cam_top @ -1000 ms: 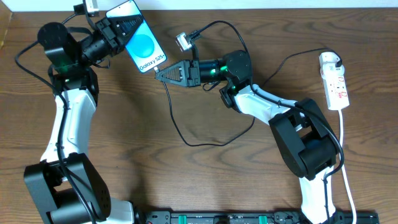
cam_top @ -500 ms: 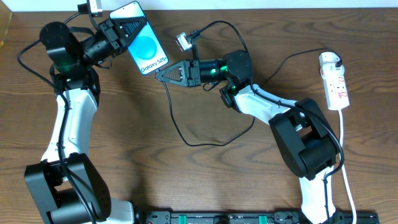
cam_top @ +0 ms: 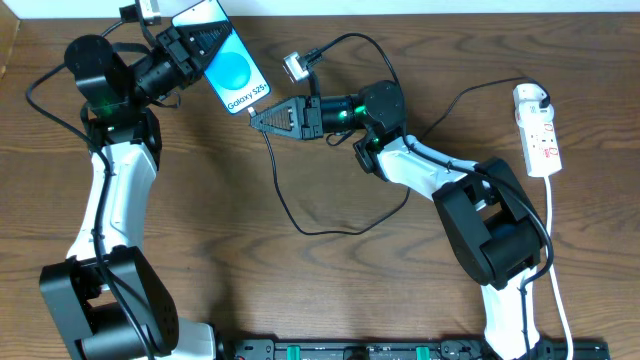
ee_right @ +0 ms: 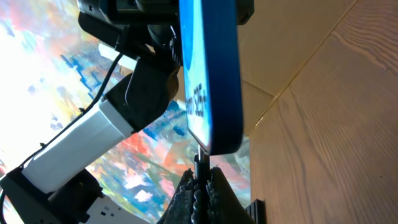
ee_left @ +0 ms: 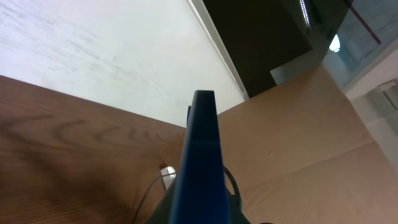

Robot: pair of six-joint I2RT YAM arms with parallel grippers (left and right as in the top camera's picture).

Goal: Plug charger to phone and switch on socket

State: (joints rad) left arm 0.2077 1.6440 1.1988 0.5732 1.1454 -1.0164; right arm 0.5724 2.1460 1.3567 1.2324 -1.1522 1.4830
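Observation:
The phone (cam_top: 238,72), with its bright blue screen, is held off the table at the back left by my left gripper (cam_top: 205,45), which is shut on its upper half. In the left wrist view the phone (ee_left: 200,155) shows edge-on. My right gripper (cam_top: 255,118) is shut on the charger's small plug tip (ee_right: 200,163), whose metal end meets the bottom edge of the phone (ee_right: 211,74). I cannot tell whether it is seated in the port. The thin black cable (cam_top: 300,228) loops across the table to the white adapter (cam_top: 293,67). The white socket (cam_top: 537,130) lies at the far right.
The socket's white lead (cam_top: 556,250) runs down the right side toward the front edge. A cardboard panel (ee_left: 298,137) stands behind the table, with a white wall beside it. The right arm's body (cam_top: 490,230) sits between the cable loop and the socket.
The phone in my left gripper shifted a touch to the right and came back. The right gripper and the plug tip have not moved.

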